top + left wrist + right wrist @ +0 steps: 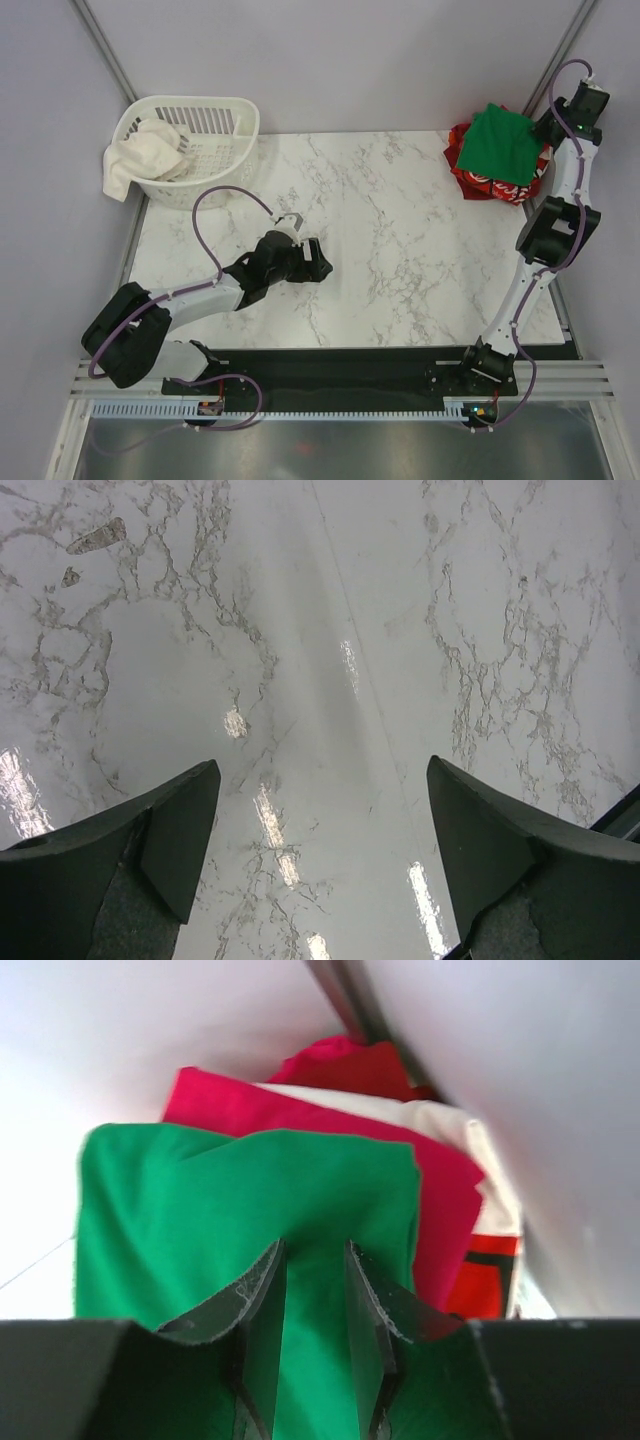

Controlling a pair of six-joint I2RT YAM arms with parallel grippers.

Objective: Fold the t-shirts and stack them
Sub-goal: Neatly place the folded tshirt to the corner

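T-shirts: at least 4 in stack at table's (400,250) far right corner. Green shirt (508,140) folded on top, crimson shirt (440,1175) under it, then red printed shirt (495,185), dark red one beneath. Right claw (313,1295) at green shirt's edge, fingers nearly together, green cloth showing in gap; cannot tell if clamped. Left claw (320,850) spread wide over marble, well apart from stack. Basket (225,115) at far left corner, white cloth (140,155) draped over rim.

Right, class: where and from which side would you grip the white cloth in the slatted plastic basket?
Probably the flap of the crumpled white cloth that hangs over the left rim of the white slatted plastic basket, approached from outside that rim: it hangs free there, while the rest lies bunched inside the walls.
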